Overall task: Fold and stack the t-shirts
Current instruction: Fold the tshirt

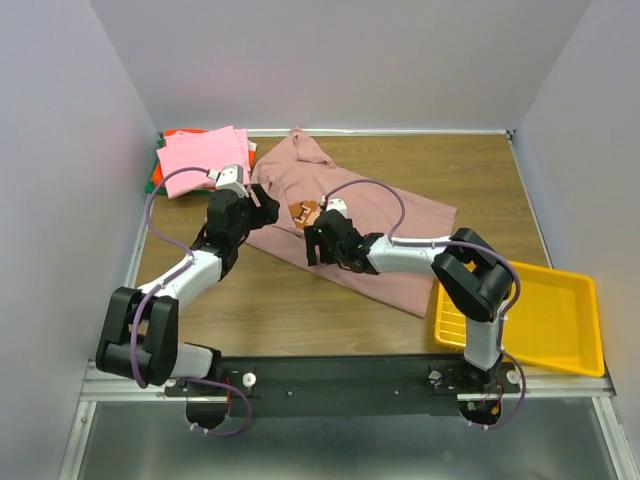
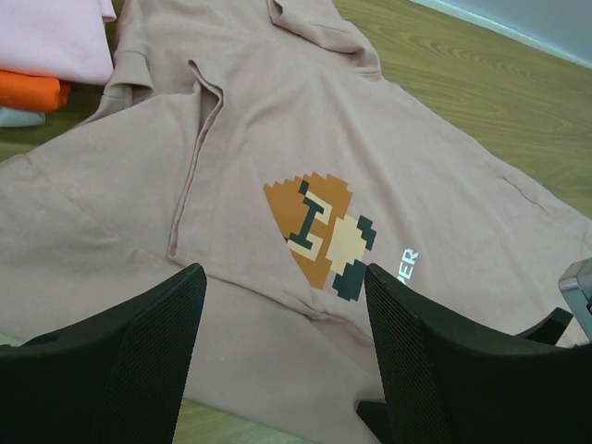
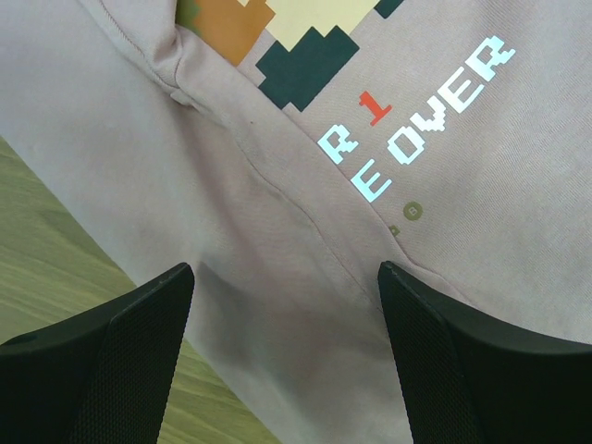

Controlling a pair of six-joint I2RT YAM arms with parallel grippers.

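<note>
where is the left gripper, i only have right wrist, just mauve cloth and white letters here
observer: left gripper is open, over the mauve t-shirt, just left of its print.
operator: anything folded yet
observer: yes, a folded stack sits at the far left corner, pink on top.
operator: what's on the right side
observer: a yellow tray at the near right, past the shirt's hem.

The unfolded t-shirt (image 1: 400,240) lies spread slantwise across the middle of the table (image 1: 290,300), from its far edge toward the near right corner. The folded t-shirts (image 1: 195,160) sit stacked in the far left corner, just beside it. The tray (image 1: 570,335) sits at the near right corner.
</note>
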